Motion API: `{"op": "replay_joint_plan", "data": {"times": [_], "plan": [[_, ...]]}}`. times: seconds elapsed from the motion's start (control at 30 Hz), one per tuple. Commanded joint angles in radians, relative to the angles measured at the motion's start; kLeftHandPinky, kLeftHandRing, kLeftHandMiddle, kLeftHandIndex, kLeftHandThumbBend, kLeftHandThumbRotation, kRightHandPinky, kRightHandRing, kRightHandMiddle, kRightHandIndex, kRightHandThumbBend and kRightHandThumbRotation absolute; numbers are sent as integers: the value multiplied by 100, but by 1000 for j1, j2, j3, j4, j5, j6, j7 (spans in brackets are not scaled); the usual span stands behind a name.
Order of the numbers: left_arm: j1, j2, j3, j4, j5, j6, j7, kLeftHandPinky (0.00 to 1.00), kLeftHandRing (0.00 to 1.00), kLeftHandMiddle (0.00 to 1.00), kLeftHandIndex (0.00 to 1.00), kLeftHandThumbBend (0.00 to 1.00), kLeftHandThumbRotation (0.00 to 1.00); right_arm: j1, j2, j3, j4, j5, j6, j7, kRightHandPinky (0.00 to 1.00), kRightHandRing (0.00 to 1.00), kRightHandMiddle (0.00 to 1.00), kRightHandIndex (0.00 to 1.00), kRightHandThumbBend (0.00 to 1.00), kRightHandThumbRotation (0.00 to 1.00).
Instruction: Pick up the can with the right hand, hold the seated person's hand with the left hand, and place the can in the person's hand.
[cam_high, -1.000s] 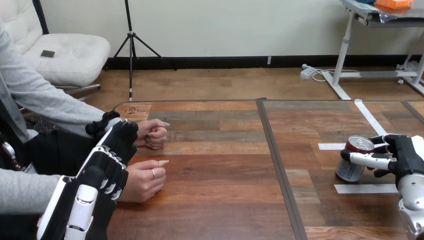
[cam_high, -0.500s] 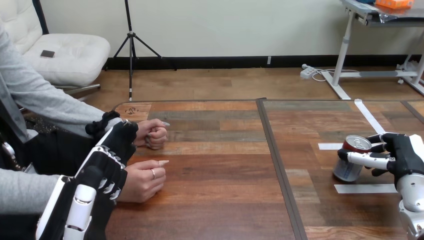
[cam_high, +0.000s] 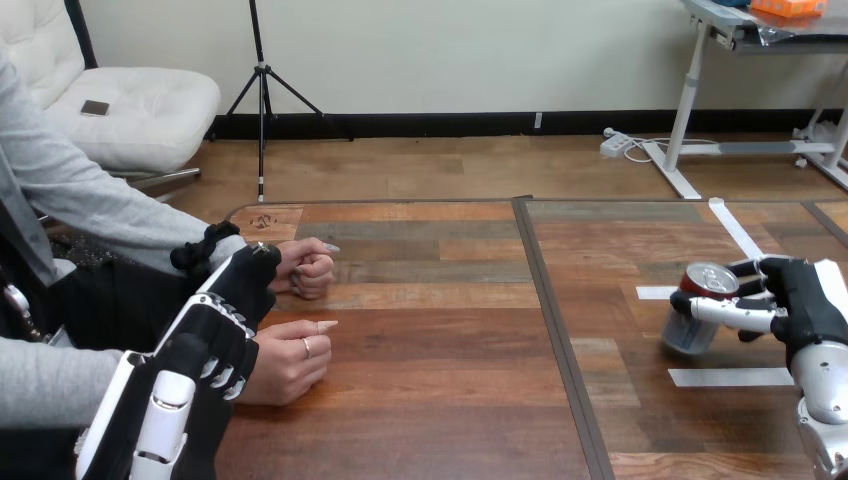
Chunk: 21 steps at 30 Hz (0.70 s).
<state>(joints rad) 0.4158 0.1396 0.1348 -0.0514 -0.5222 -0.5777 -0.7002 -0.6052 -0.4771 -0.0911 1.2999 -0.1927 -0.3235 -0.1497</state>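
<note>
The silver can (cam_high: 695, 318) with a red top stands tilted over the right half of the table, its top leaning right, towards my right hand. My right hand (cam_high: 800, 300) is shut on it, thumb (cam_high: 730, 310) across its front and fingers behind. My left hand (cam_high: 228, 318) is at the table's left, its back towards me. It lies over the wrist of the person's near hand (cam_high: 292, 362) and reaches towards the person's far hand (cam_high: 312, 268). Both of the person's hands rest on the table as loose fists. I cannot tell whether my left hand grips either one.
White tape strips (cam_high: 728, 377) mark the table around the can. A dark seam (cam_high: 555, 320) splits the tabletop into two halves. The person sits at the left side, grey sleeves (cam_high: 90, 210) reaching onto the table.
The right hand has shifted the can slightly left and up, and tipped it more. The left hand and the person's hands have hardly moved.
</note>
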Motion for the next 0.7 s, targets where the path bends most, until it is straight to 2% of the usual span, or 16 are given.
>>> {"op": "replay_joint_plan", "data": {"times": [0.0, 0.57, 0.67], "plan": [[-57, -8, 5, 0, -8, -17, 1, 100, 99, 94, 89, 49, 91, -52, -18, -6, -52, 14, -78, -9, 34, 39, 44, 48, 76, 0], [-37, -4, 4, -28, 45, -15, 54, 100, 97, 93, 88, 49, 93, -59, -28, 2, -97, 11, -161, 32, 33, 37, 43, 47, 73, 0], [-38, -1, 9, -27, 63, -24, 66, 100, 96, 92, 88, 48, 93, -57, -31, 3, -108, 10, -192, 43, 33, 38, 44, 48, 73, 0]]}}
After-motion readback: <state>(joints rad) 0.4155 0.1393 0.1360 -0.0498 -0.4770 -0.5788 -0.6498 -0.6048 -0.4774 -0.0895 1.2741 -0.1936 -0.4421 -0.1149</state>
